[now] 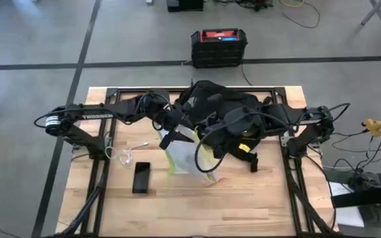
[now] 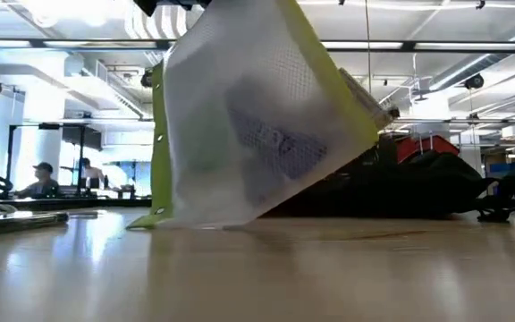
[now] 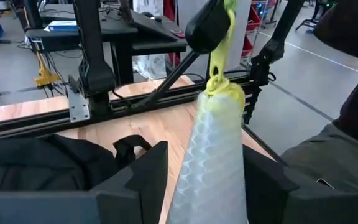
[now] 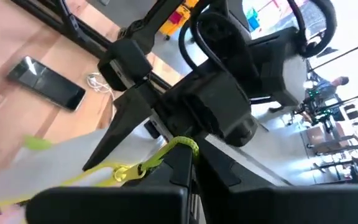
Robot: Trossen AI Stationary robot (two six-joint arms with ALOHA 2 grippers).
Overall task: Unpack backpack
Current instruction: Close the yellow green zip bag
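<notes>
Backpack (image 1: 227, 106) slumps soft behind the mesh pouch (image 1: 185, 153). Your right gripper (image 1: 202, 140) clamps the pouch's yellow-green strap; it looks light and floppy, so grip seams.

Grey concrete floor (image 1: 32, 39) fills the upper part of the high view, crossed by a dark stripe (image 1: 78, 65) running left to right and another slanting down the left side. At the upper middle a black box with a red top (image 1: 219, 46) sits on that floor, loose cables (image 1: 290, 13) trailing near the top right corner. In the low view, long ceiling lights (image 2: 88, 43) glow at upper left, and two seated people (image 2: 61, 177) work at desks at far left, beyond the pale wooden tabletop (image 2: 257, 268)
</notes>
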